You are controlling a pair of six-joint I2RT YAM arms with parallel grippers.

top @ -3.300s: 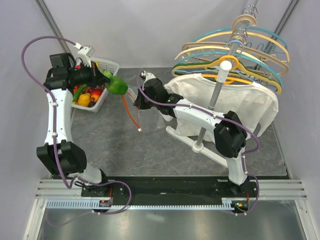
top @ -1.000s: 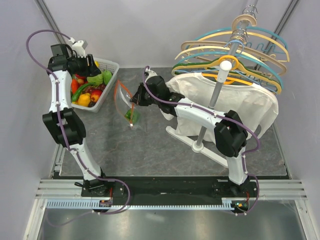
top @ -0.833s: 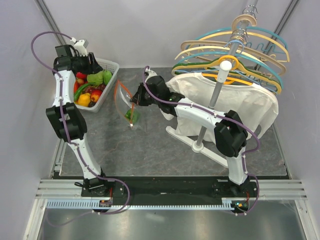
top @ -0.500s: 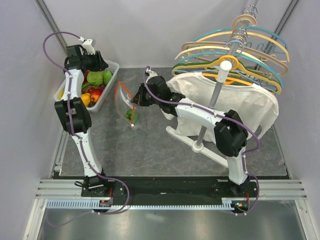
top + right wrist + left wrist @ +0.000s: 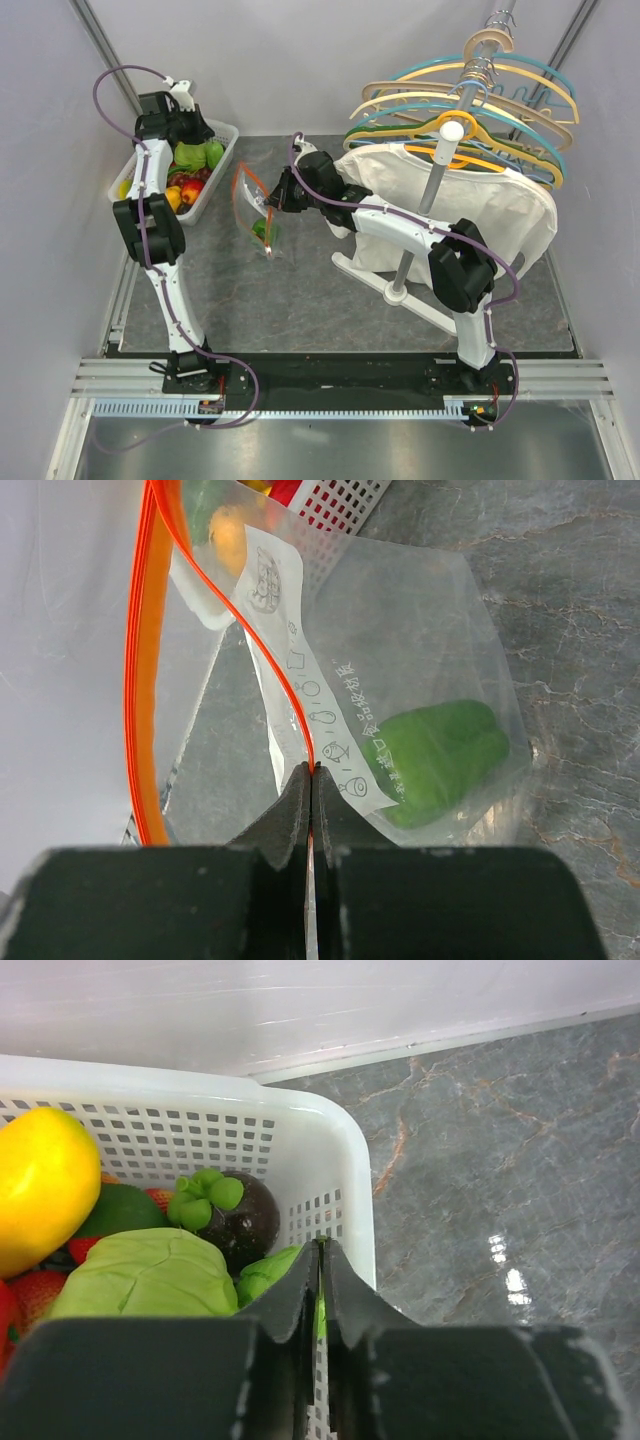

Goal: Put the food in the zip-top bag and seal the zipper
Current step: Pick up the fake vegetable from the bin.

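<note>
Empty jaws, open next

Left tool [image 5: 321, 1260] is shut and empty above the green toy pieces [image 5: 266, 1276] in the white lattice plastic basket [image 5: 345, 1175]; I'd open the fingers next, to take a piece of food. Right tool [image 5: 311, 778] pinches the mouth of the crinkly clear zip-top bag [image 5: 420, 640], well apart.

A clear, crinkly zip-top bag [image 5: 420, 630] is open at the mouth, its red-orange zipper [image 5: 148, 680] parted along the rim. One glossy green pepper [image 5: 440, 760] lies inside, near the closed end. Other food sits in a white basket [image 5: 340, 1170]: a yellow fruit [image 5: 40, 1195], a leafy green piece [image 5: 150, 1275] and a dark mangosteen [image 5: 245, 1225].
</note>
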